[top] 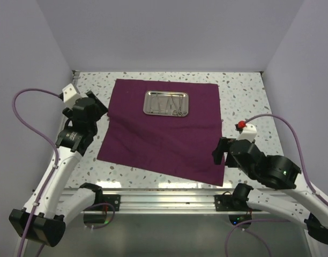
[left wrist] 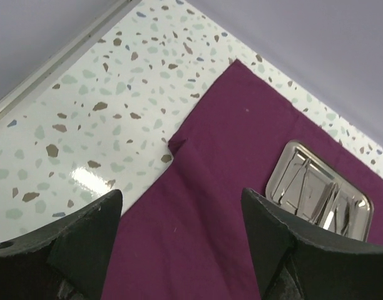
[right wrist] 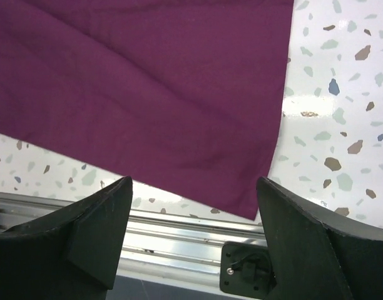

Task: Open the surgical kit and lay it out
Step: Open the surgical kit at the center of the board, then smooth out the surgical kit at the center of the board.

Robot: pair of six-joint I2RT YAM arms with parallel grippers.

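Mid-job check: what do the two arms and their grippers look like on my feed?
The left arm and right arm are white links with black joints and black wrist housings. A lilac cable loops to each wrist. The left gripper and right gripper have thick matte-black wedge-shaped fingers. The right wrist carries a small red knob.

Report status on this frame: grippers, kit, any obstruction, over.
Both open and empty: left gripper, right gripper. Purple cloth spread out; tray on its far half, tools inside, not laid out. No obstruction seen.
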